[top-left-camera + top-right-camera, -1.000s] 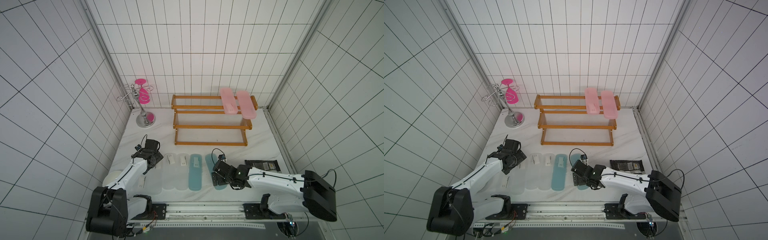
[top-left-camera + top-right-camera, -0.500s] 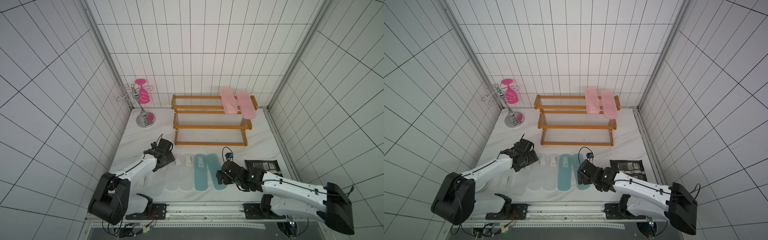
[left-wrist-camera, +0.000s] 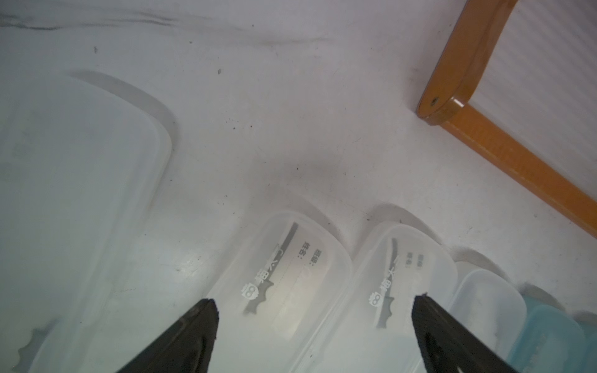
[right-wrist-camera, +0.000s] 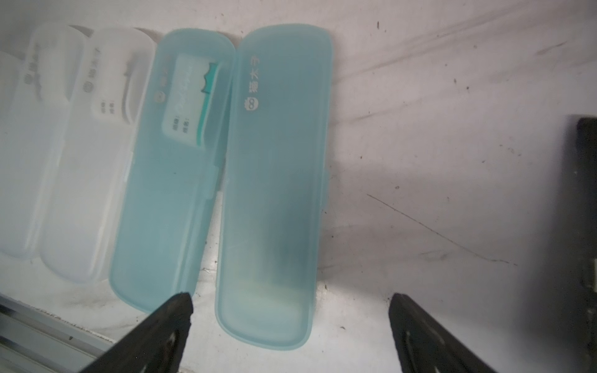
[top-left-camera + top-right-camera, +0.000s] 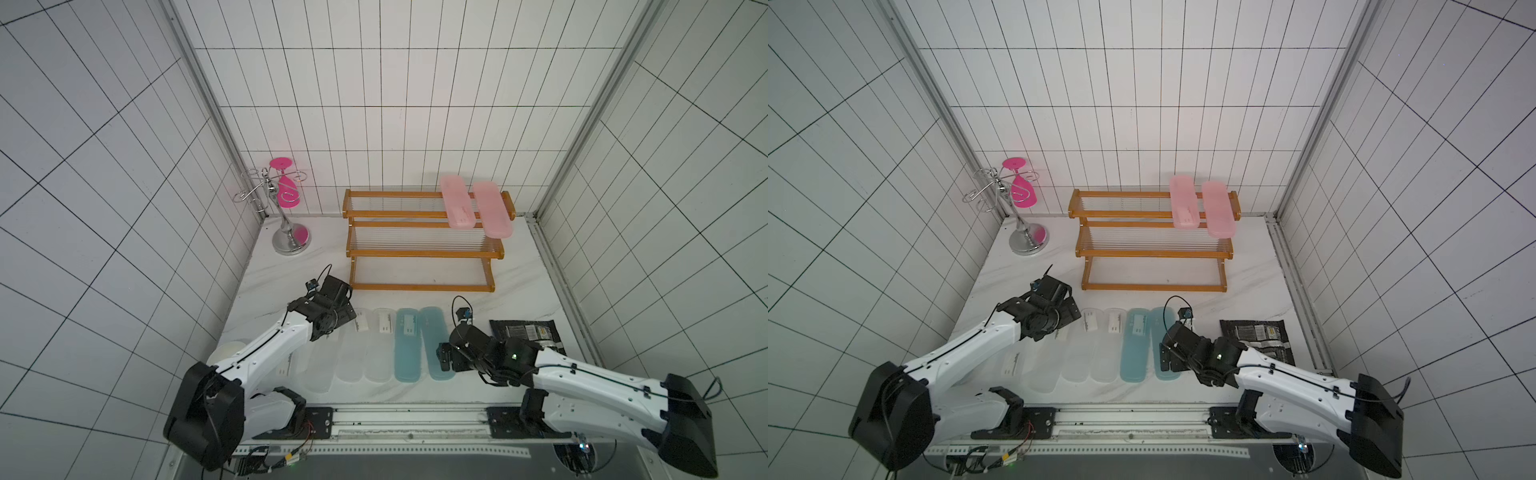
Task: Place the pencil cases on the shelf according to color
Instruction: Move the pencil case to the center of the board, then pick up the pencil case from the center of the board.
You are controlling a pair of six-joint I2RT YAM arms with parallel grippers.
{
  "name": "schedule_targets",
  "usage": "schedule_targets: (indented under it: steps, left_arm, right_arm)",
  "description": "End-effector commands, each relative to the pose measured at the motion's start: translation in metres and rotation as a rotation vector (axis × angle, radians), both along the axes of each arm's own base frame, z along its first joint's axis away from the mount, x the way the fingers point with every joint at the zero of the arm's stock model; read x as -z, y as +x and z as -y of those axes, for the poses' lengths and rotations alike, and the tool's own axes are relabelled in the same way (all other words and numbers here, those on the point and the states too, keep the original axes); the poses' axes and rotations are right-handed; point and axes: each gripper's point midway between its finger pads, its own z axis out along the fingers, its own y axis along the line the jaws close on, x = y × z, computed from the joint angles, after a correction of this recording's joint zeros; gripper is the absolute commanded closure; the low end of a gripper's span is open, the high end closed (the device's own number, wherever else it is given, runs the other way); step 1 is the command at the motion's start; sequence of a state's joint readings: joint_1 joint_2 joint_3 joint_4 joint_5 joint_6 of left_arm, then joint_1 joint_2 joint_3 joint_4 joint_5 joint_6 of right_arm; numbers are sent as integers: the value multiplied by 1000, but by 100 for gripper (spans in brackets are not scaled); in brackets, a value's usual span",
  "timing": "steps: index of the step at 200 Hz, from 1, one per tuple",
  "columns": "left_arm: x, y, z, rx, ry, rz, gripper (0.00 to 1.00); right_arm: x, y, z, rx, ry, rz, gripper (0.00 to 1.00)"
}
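Since the teal cases (image 4: pixel 274 177) lay side by side mid-frame, the right gripper (image 4: pixel 290 300), spread like the left gripper (image 3: pixel 315 303), could have caught only one.

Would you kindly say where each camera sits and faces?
Both top views: high above the robot, looking down at the orange-brown wooden shelf; left arm, right arm show.
Left wrist: over frosted clear plastic pencil cases; open left gripper shows.
Right wrist: over teal-blue translucent pencil cases; open right gripper shows.
Shared: clear cases, in both wrist views.
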State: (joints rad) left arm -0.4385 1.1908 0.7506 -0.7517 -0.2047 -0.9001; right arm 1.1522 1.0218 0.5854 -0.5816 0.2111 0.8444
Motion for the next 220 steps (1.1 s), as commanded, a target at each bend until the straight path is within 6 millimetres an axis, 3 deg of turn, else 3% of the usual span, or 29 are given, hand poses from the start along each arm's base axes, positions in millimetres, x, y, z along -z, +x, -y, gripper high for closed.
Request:
schedule_targets:
  steps: [1, 37, 98, 165, 220]
  left_arm:
    - [-26, 1, -7, -12, 3, 51, 2]
    - [-57, -2, -7, 3, -37, 129, 2]
    - [-93, -13, -1, 70, -114, 245, 2]
    - [-105, -17, 5, 85, -162, 269, 2]
    - [-116, -21, 1, 77, -151, 284, 2]
  right_arm:
    - [15, -9, 0, 37, -44, -60, 1]
    - [27, -14, -23, 63, -69, -85, 1]
    - [47, -20, -25, 96, -199, -114, 1]
    - [52, -28, -10, 115, -129, -104, 4]
    - [60, -30, -9, 97, -152, -109, 7]
